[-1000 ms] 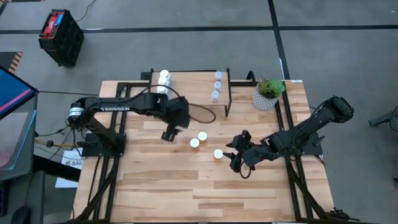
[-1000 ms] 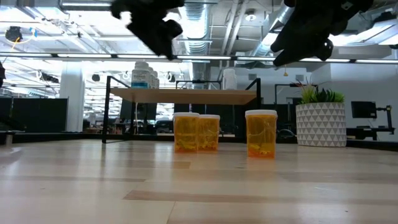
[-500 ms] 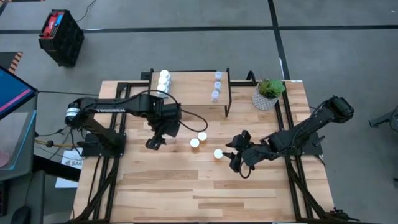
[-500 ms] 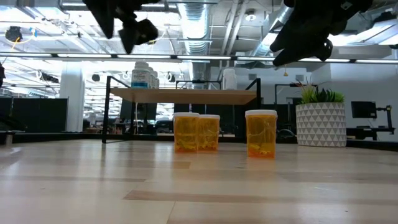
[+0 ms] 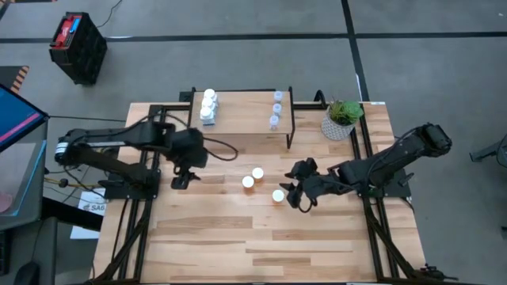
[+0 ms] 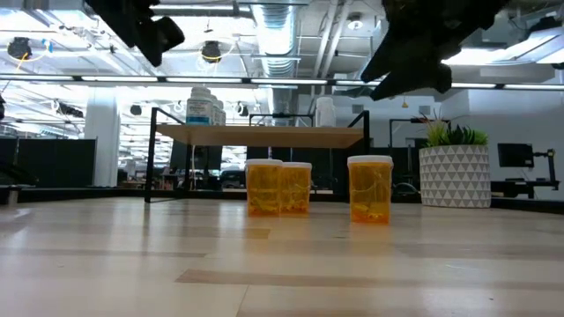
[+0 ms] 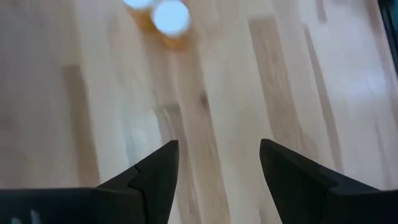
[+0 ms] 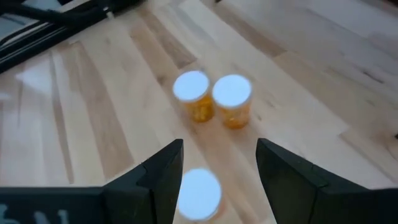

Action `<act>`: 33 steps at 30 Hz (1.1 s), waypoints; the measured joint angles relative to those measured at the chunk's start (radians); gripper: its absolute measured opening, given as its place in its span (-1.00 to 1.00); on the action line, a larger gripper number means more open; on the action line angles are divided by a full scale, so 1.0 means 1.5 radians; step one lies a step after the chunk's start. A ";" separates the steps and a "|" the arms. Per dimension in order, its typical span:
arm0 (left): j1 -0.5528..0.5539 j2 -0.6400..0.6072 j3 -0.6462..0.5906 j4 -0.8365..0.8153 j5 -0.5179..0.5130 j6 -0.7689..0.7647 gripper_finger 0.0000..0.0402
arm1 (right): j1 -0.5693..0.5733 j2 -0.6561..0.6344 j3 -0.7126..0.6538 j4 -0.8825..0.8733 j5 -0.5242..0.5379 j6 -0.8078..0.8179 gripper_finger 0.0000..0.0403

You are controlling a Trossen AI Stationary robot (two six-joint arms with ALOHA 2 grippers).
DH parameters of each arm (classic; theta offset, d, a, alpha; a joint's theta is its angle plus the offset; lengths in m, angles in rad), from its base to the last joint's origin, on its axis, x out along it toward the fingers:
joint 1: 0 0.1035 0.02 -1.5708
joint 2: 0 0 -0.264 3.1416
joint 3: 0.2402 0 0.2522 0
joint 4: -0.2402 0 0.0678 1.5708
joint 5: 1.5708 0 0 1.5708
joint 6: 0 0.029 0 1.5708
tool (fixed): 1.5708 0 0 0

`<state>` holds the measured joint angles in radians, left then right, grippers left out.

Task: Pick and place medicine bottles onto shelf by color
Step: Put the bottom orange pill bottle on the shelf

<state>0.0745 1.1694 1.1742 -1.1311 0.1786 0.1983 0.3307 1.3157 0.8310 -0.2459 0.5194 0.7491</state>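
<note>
Three orange medicine bottles with white caps (image 5: 257, 173) (image 5: 248, 182) (image 5: 278, 195) stand upright on the table in front of the shelf (image 5: 242, 123); they also show in the low view (image 6: 264, 187) (image 6: 370, 188). On the shelf top, white bottles (image 5: 207, 107) stand at its left end and small clear ones (image 5: 276, 109) at its right end. My right gripper (image 5: 295, 194) (image 8: 219, 146) is open and empty, hovering just right of the nearest orange bottle (image 8: 199, 193). My left gripper (image 5: 182, 178) (image 7: 217, 149) is open and empty, above the table left of the bottles.
A white patterned plant pot (image 5: 339, 127) stands at the far right, beside the shelf. The shelf's black legs (image 6: 154, 154) stand behind the orange bottles. Bare tabletop (image 5: 238, 237) lies toward the near edge.
My left gripper has gone toward the table's left edge, away from the orange bottles. My right gripper has gone a little toward the left and far side, closer to the nearest orange bottle. The bottles have stayed in place.
</note>
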 joint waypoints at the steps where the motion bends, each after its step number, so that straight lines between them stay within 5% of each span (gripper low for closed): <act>1: -0.001 -0.022 -0.025 0.031 -0.012 -0.016 0.05 | -0.005 0.000 0.000 0.000 0.000 0.000 0.11; 12: -0.079 -0.179 -0.208 0.314 -0.214 -0.135 0.05 | -0.044 0.000 0.000 0.018 -0.049 -0.004 0.11; 21: -0.130 -0.190 -0.288 0.373 -0.255 -0.158 0.05 | -0.032 0.000 0.000 0.099 -0.059 -0.104 0.30; 26: -0.170 -0.191 -0.320 0.405 -0.321 -0.164 0.05 | -0.023 0.001 0.001 0.125 -0.148 -0.077 0.32; 33: -0.205 -0.191 -0.341 0.419 -0.368 -0.177 0.05 | 0.011 0.065 0.085 0.101 -0.168 -0.148 0.32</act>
<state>-0.2337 0.8828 0.6621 -0.5030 -0.3728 -0.0673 0.3473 1.4135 0.9580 -0.0948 0.2668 0.5264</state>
